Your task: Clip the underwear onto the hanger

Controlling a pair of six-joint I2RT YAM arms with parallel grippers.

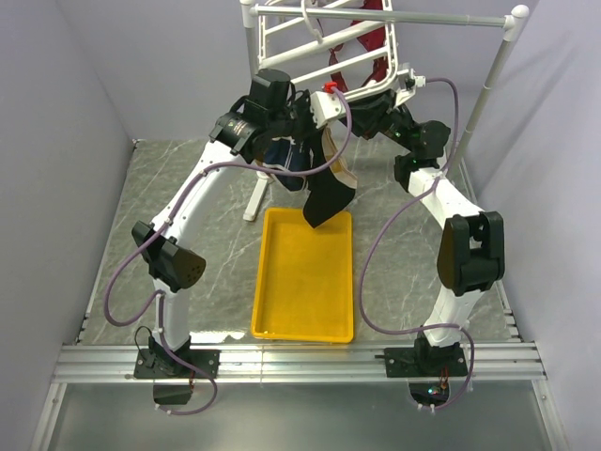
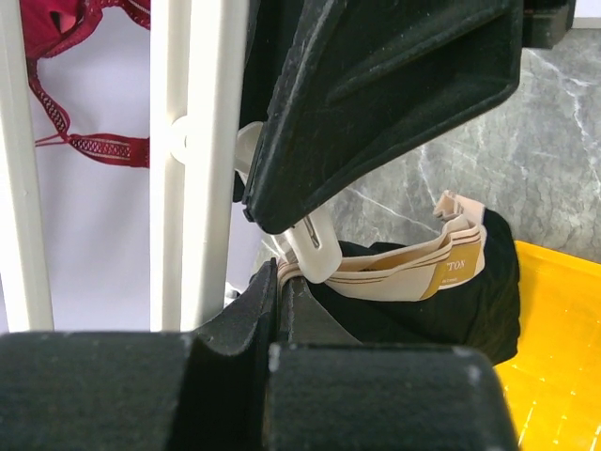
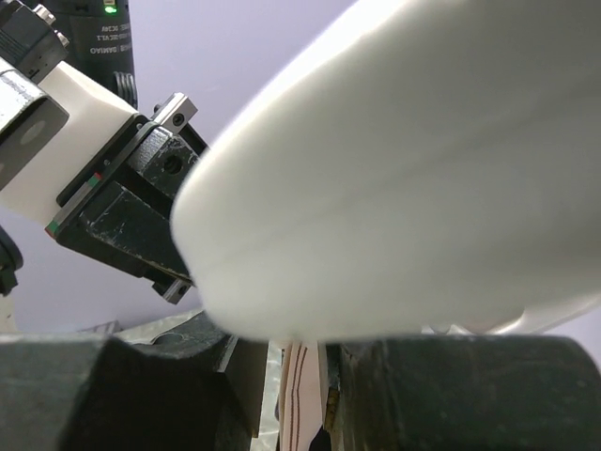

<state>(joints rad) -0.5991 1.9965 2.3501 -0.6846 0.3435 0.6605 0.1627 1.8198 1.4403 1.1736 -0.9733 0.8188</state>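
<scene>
Black underwear [image 1: 329, 197] hangs from the left hand [image 2: 274, 265], clenched on its tan waistband, whose long edge runs away from the fingers just under a white clip [image 2: 315, 240] dangling off the hanger [image 2: 202, 141]; the right hand [image 3: 296, 376] is close by, its grip impossible to tell

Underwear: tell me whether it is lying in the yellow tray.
No, the underwear hangs in the air below the hanger, its lower end dangling over the yellow tray's far rim.

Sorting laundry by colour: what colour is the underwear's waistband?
The waistband is beige, edged with thin brown stripes; clearest in the left wrist view.
</scene>
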